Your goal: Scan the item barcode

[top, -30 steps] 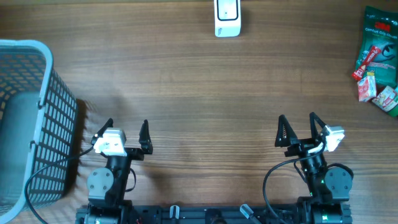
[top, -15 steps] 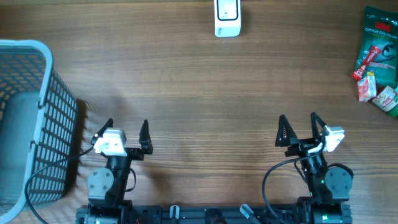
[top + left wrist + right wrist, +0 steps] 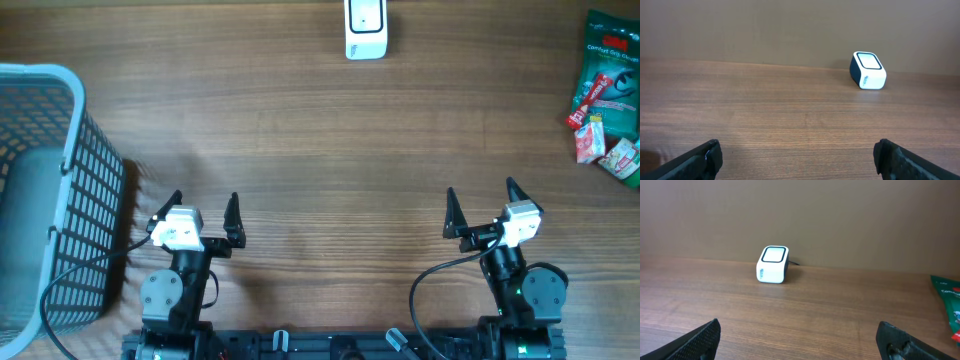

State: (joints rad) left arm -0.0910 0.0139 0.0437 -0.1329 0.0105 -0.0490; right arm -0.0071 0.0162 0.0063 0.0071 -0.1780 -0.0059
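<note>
- While both arms rest at the near edge of the table (image 3: 330,140), the left gripper (image 3: 205,200) has its jaws spread wide and holds nothing — the left wrist view shows only bare wood between its fingertips.
- Over on the other side, the right gripper (image 3: 481,192) is spread just as wide and is equally empty, touching nothing.
- Straight ahead, the barcode scanner (image 3: 365,28), a small white box with a dark-rimmed window on top, stands at the far edge near the middle, well apart from both grippers.
- Far right, a green packet (image 3: 610,50) lies flat with small red-and-white sachets (image 3: 590,135) at its near end — all well apart from the right gripper and partly cut off by the frame.
- At the left edge stands a pale mesh basket (image 3: 95,190), just beside the left arm.
</note>
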